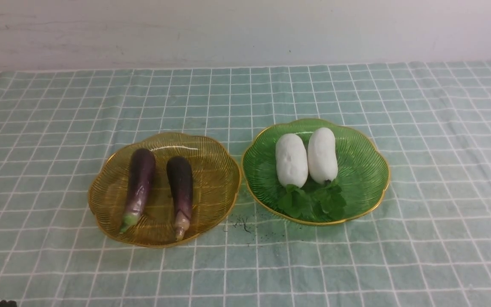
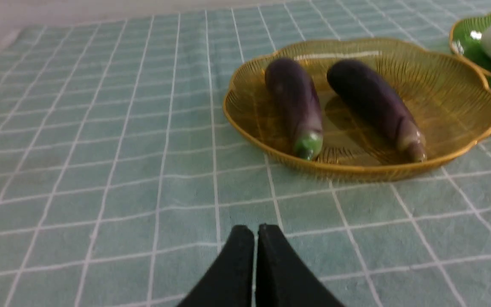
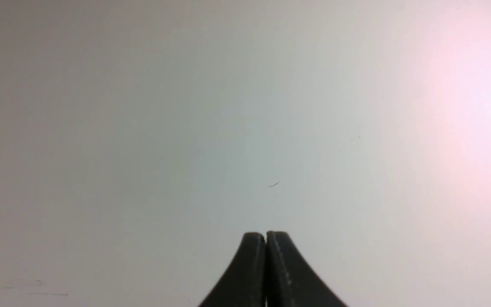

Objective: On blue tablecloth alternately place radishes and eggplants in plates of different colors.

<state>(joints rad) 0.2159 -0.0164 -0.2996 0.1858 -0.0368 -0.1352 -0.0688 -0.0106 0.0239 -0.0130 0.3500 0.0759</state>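
Observation:
On the blue tablecloth stand two plates side by side. The amber-yellow plate on the left holds two dark purple eggplants, one with a green tip and one with a tan tip. The green plate on the right holds two white radishes, their green leaves toward me. My left gripper is shut and empty, low over the cloth, near side of the yellow plate. My right gripper is shut and empty, facing a plain pale surface.
A white wall runs behind the cloth's far edge. Small dark specks lie on the cloth between the plates' near rims. A dark bit of an arm shows at the bottom left corner of the front view.

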